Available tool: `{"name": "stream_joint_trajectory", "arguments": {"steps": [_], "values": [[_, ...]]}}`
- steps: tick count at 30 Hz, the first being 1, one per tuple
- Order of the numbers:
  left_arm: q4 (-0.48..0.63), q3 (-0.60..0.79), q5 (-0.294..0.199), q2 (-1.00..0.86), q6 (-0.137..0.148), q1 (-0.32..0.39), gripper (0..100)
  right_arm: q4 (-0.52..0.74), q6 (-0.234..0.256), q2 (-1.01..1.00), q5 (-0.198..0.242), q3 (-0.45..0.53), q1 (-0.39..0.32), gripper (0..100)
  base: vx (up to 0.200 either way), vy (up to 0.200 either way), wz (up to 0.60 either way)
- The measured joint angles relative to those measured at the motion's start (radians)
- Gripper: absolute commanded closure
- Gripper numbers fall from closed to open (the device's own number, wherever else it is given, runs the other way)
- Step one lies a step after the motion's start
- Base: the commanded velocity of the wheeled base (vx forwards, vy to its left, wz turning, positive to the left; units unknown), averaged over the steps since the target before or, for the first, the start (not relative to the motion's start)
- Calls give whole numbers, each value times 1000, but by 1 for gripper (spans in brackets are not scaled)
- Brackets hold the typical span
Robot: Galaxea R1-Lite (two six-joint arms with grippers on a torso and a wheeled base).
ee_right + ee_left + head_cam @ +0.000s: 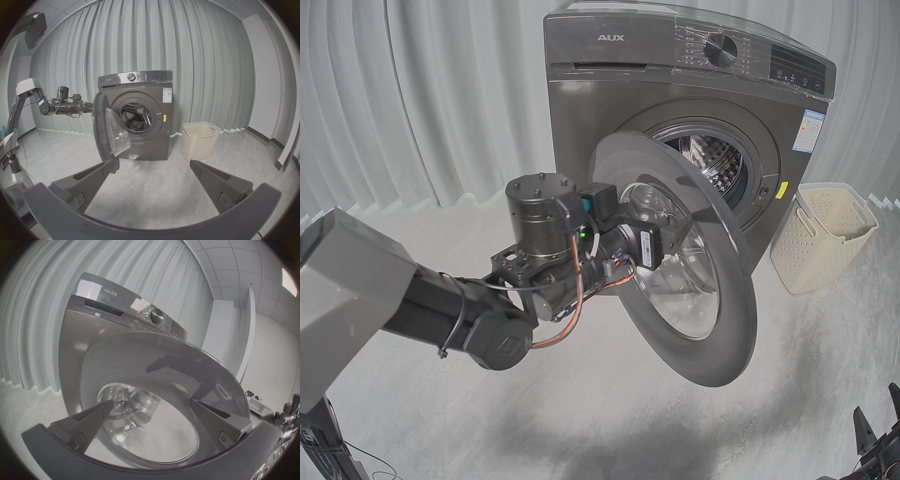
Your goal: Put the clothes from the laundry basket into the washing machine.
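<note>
The grey washing machine (675,94) stands with its round door (687,275) swung half open. My left gripper (678,230) is open, right up against the door's outer face; its fingers (93,418) straddle the glass window (147,424), touching nothing that I can make out. Dark and light clothes (135,124) lie inside the drum (137,120). The cream laundry basket (822,234) stands on the floor to the machine's right, and no clothes show inside it. My right gripper (151,162) is open and holds nothing, low and well back from the machine (137,115), also at the head view's corner (878,415).
White curtains (425,94) hang behind the machine. Bare grey floor (581,406) stretches between me and the machine. The open door juts out into the space in front of the drum. The basket (200,139) sits close to the machine's side.
</note>
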Motion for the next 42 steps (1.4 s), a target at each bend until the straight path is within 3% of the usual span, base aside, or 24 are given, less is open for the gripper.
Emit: {"name": "stream_joint_trajectory", "arguments": {"steps": [4,10,16,22,27,36,42], "values": [[44,-147,21,66,-20,1,0,0,0,0,0,0,0,0,0,0,0],[106,-353,59,164,-75,3,0,0,0,0,0,0,0,0,0,0,0],[117,-362,70,179,-91,3,0,0,1,0,0,0,0,0,0,0,0],[106,-152,74,103,-91,3,0,0,1,0,-1,0,0,0,0,0,0],[93,86,75,-24,-71,4,0,0,1,0,-1,0,0,0,0,0,0],[88,526,61,-388,-4,14,0,0,1,0,0,0,0,0,0,0,0],[127,764,55,-677,54,83,0,0,-3,0,-2,0,-1,0,0,0,0]]}}
